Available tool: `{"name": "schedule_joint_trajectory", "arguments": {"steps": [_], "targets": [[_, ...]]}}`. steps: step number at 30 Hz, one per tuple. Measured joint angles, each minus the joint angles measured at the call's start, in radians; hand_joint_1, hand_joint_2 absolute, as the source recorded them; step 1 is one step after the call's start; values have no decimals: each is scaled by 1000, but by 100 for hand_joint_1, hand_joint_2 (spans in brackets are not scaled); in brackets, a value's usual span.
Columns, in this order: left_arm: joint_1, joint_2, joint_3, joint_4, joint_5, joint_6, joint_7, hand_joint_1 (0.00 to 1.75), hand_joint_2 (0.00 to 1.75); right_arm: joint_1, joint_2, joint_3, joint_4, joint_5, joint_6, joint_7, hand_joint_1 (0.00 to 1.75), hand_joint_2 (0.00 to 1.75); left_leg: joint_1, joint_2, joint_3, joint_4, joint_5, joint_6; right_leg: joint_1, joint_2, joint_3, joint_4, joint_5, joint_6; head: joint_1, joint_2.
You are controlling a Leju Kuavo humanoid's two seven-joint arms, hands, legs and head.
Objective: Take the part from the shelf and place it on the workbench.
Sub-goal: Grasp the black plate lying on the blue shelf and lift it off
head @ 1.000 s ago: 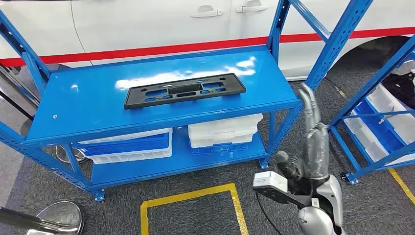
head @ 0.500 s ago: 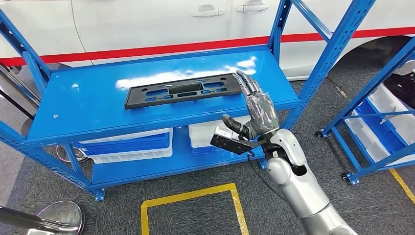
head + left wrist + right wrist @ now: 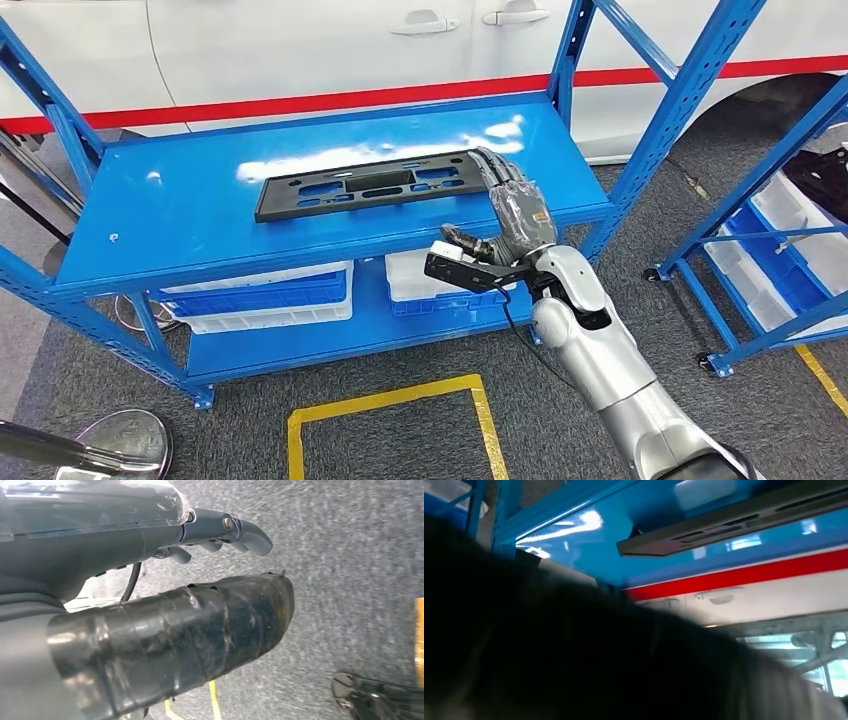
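The part (image 3: pixel 375 185) is a long black slotted plate lying flat on the top board of the blue shelf (image 3: pixel 180 225). My right hand (image 3: pixel 518 208) has come down over the shelf's front right corner, fingers stretched out, fingertips at the plate's right end; I cannot tell whether they touch it. It holds nothing. In the right wrist view the plate (image 3: pixel 734 525) appears past a dark blur of my own hand. My left hand (image 3: pixel 200 580) hangs over grey carpet, its fingers (image 3: pixel 235 527) apart from the thumb, with nothing in it.
White bins (image 3: pixel 455 265) and blue-and-white bins (image 3: pixel 265 295) sit on the lower shelf. A white car with a red stripe (image 3: pixel 300 50) stands behind. Another blue rack (image 3: pixel 780 250) is at the right. A yellow tape square (image 3: pixel 390 405) marks the floor.
My right arm has swung down from beside the shelf's right corner and leftwards, bringing the hand to the plate's right end. The plate has not moved.
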Motion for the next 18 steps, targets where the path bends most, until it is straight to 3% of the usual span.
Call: {"name": "schedule_joint_trajectory", "arguments": {"steps": [7,18], "targets": [[-1,5,-6,0,1,-30,29,0,0,-82,56,15,190,22,12,-4,0,175,0,0,0,0,1,0,0,-1,-1,0,1,0,0,0],[-1,5,-7,0,2,-38,33,0,0,-109,94,39,263,32,48,-4,0,175,0,0,-1,0,1,0,0,-1,-1,0,1,0,0,0]]}}
